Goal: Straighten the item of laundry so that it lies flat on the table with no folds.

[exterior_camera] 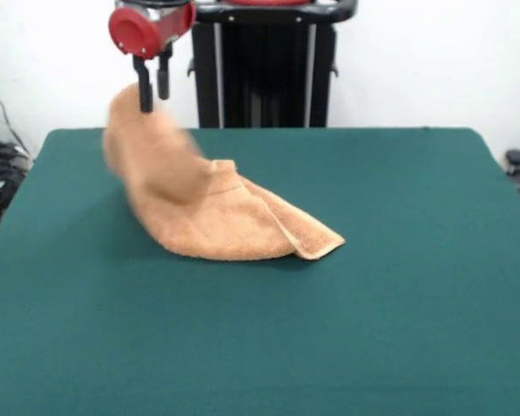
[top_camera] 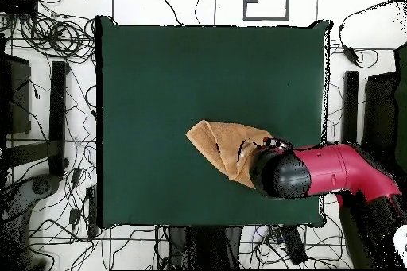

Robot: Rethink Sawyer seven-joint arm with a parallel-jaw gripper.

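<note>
Peach towel half on green table, one end in the air, just let go by claw. Risk: weak pinch slips, cloth drops crumpled, folds remain.

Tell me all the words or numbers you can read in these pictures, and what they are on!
There are none that can be read.
The towel shows no readable label or tag.
The table is plain green cloth with no writing.
The end effector and its red housing carry no legible brand or number.
The pedestal behind shows no legible sign.
</note>
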